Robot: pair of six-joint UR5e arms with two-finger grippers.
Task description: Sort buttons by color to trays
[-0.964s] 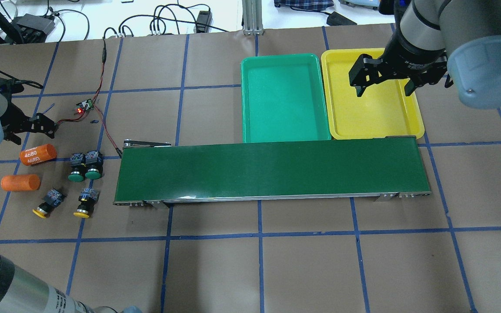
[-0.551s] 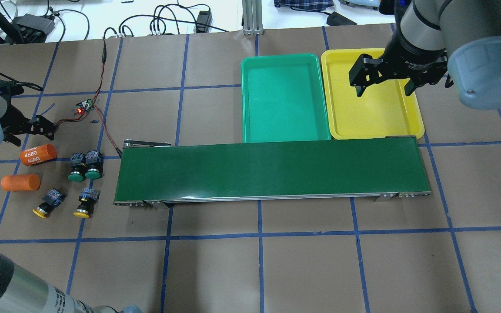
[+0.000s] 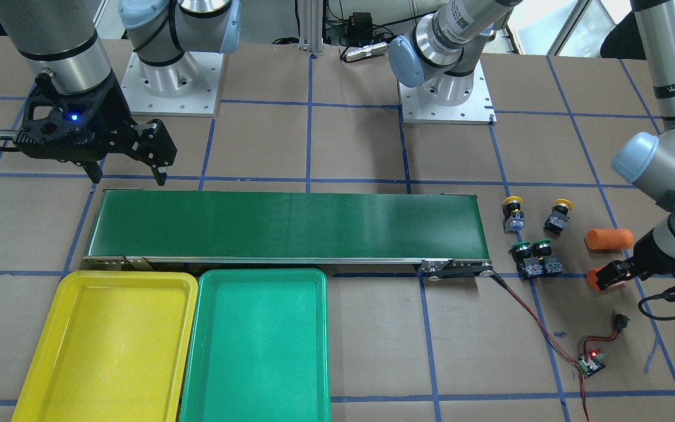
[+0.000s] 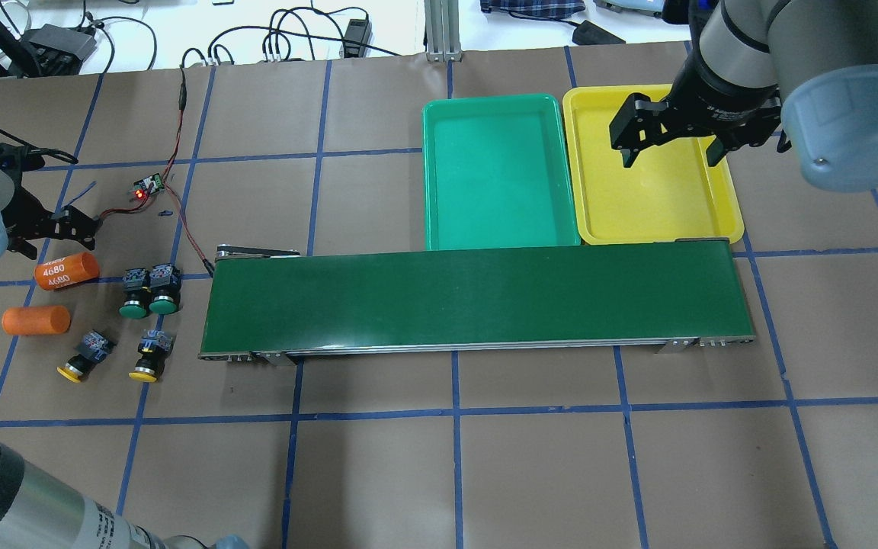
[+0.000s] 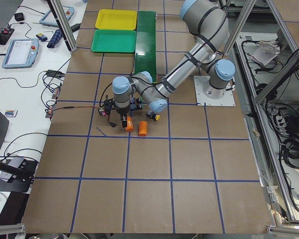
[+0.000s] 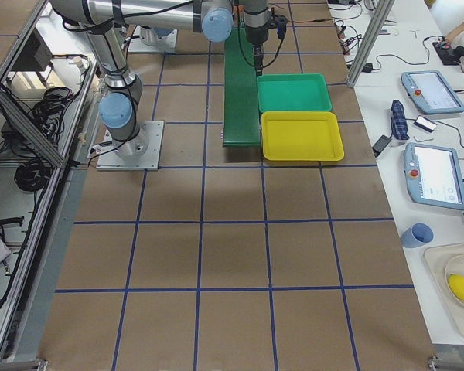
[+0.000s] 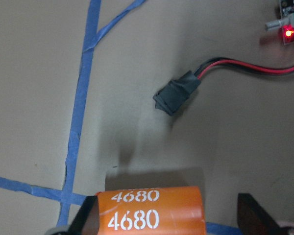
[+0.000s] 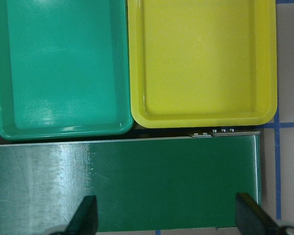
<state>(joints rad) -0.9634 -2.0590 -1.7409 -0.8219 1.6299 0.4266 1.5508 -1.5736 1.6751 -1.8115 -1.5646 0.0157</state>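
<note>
Two green buttons (image 4: 149, 304) and two yellow buttons (image 4: 112, 362) lie on the table left of the belt, seen again as green buttons (image 3: 532, 253) and yellow buttons (image 3: 535, 212). My left gripper (image 4: 58, 242) hangs open well left of them, over an orange cylinder (image 7: 154, 210) marked 4680. Its fingers (image 7: 88, 221) straddle that cylinder with a gap on one side. The green tray (image 4: 496, 171) and yellow tray (image 4: 656, 202) hold nothing. My right gripper (image 4: 668, 149) is open above the belt, holding nothing.
A long dark-green conveyor belt (image 4: 477, 301) runs in front of the trays. A second orange cylinder (image 4: 36, 320) lies near the yellow buttons. A small circuit board (image 4: 147, 187) with a red light and red-black wires (image 4: 180, 191) sits behind the buttons.
My left gripper has crept slightly closer to the marked orange cylinder. The right gripper has barely shifted over the belt. The buttons have not moved.
</note>
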